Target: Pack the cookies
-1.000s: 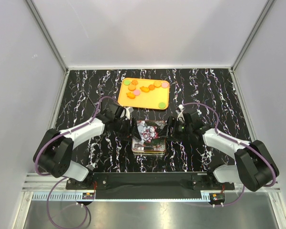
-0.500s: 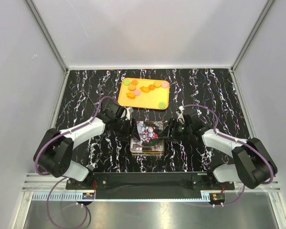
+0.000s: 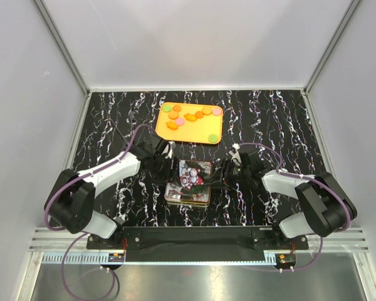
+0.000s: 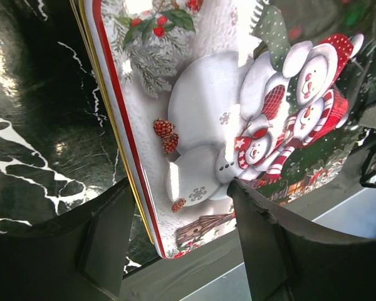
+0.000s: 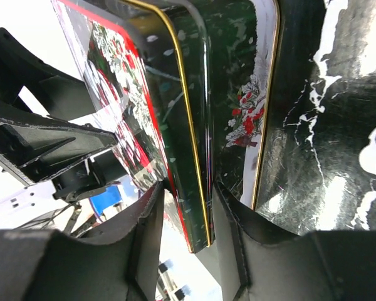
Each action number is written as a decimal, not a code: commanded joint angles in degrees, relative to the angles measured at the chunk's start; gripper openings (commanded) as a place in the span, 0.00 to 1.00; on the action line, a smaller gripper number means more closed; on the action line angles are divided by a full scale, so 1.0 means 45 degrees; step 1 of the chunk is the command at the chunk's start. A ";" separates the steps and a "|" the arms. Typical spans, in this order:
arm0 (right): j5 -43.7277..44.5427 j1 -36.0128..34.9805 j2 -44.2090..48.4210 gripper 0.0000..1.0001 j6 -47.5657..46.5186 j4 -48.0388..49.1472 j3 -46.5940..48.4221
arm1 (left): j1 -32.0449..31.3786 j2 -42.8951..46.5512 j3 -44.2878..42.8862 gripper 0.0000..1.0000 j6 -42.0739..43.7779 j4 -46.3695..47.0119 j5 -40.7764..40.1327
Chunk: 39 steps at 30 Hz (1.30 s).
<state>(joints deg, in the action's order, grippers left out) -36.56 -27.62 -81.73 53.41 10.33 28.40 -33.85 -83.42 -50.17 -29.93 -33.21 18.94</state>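
Black, white-veined table (image 3: 282,125) inside a white-walled enclosure (image 3: 200,44); top view, w/ both wrist views as separate pictures.

(a) Far ctr: orange tray (image 3: 191,133) lying flat. The cookies (image 3: 190,116) rest on it, small flat pieces in orange, pink and green, most toward its far edge and one green piece alone near its front R corner. None are seen off the tray.

(b) Ctr, just in front of the tray: tin lid (image 3: 194,174) w/ snowman print, red border and gold rim. It sits tilted and offset over the tin base (image 3: 185,195), which lies flat on the table nearer the arms. Whether lid and base touch can't be told.

(c) L end effector (image 3: 170,170) at the lid's L edge: jaws roughly half apart, a lid corner filling the gap. One finger (image 4: 106,232) is against the gold rim, the other across the printed face; it grips the lid.

(d) R end effector (image 3: 220,179) at the lid's R edge: jaws narrow, fingers (image 5: 150,238) close on either side of the rim, pinching it. The base's gold rim shows just beside them.
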 commanded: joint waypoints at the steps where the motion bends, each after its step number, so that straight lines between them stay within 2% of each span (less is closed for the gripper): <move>1: -0.1584 -0.0328 -0.0098 0.43 0.0983 0.2256 0.0231 | -0.0623 0.0353 -0.0882 0.64 -0.0048 0.1288 0.1163; 2: -0.1468 -0.0328 -0.0060 0.47 0.0887 0.2140 0.0212 | -0.0623 0.0373 -0.0940 0.64 0.0011 0.1171 0.1182; 5: -0.1271 -0.0308 0.0077 0.52 0.0749 0.1847 0.0231 | -0.0604 0.0509 -0.0941 0.65 0.0050 0.1014 0.1143; 13: -0.1018 -0.0309 0.0525 0.59 0.0183 0.1417 0.0309 | -0.0604 0.0881 -0.1213 0.68 0.0167 0.0565 0.1143; 20: -0.0530 -0.0328 0.0936 0.60 -0.0655 0.0033 0.0738 | -0.0584 0.0550 -0.1565 0.72 0.0323 0.0271 0.1318; 25: -0.0567 -0.0347 0.1520 0.60 -0.0814 -0.0011 0.0818 | -0.0565 0.0334 -0.1078 0.75 -0.0047 0.1069 0.2099; 29: 0.0463 -0.0796 0.2282 0.61 -0.1768 -0.1256 0.1324 | -0.0565 0.0081 -0.0902 0.77 -0.0164 0.1286 0.2373; 39: 0.1599 -0.1402 0.2460 0.61 -0.2747 -0.1533 0.1325 | -0.0467 -0.0564 -0.1077 0.79 0.0050 0.1248 0.3233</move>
<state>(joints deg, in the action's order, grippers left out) -28.67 -31.07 -71.31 42.46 -1.87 31.73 -35.18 -85.49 -53.23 -28.93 -35.16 23.70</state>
